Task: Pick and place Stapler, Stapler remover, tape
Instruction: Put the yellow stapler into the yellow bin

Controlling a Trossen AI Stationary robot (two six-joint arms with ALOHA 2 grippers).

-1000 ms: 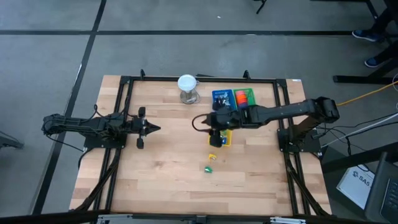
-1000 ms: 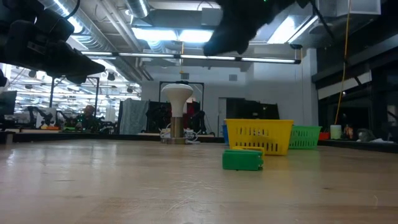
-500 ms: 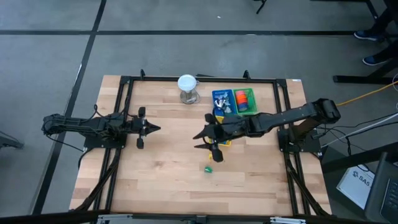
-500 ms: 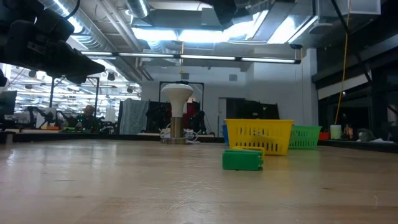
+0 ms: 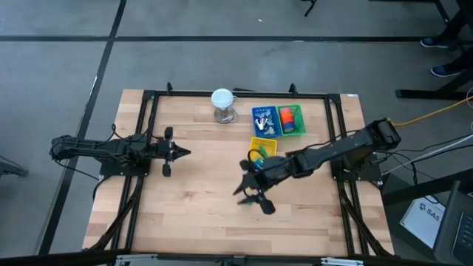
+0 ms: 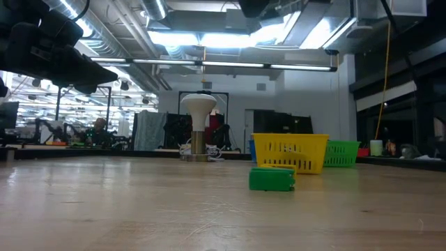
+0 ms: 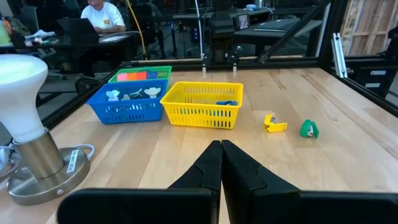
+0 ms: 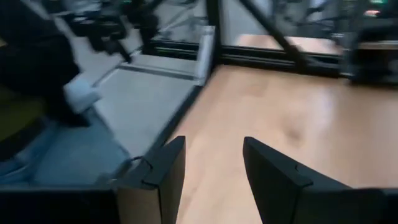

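Overhead and wrist views of a two-arm sorting task. The right pincer (image 5: pixel 252 193) hangs with its jaws parted and empty above the middle of the tabletop (image 5: pixel 192 214), directly over the green stapler (image 6: pixel 271 178), which lies flat on the wood. A second, yellow stapler (image 7: pixel 274 124) lies just beside it, nearer the yellow basket (image 7: pixel 202 104). The tape pieces (image 5: pixel 290 117), orange and red, already sit in the green basket (image 5: pixel 298 130) at the far edge; the blue basket (image 7: pixel 129 104) holds grey metal claws. The left pincer (image 5: pixel 183 153) waits closed at the left side, well apart from the work. Risk: the stapler is hidden beneath the pincer from above, so a descent slightly off-centre could nudge it aside, or catch both staplers together.
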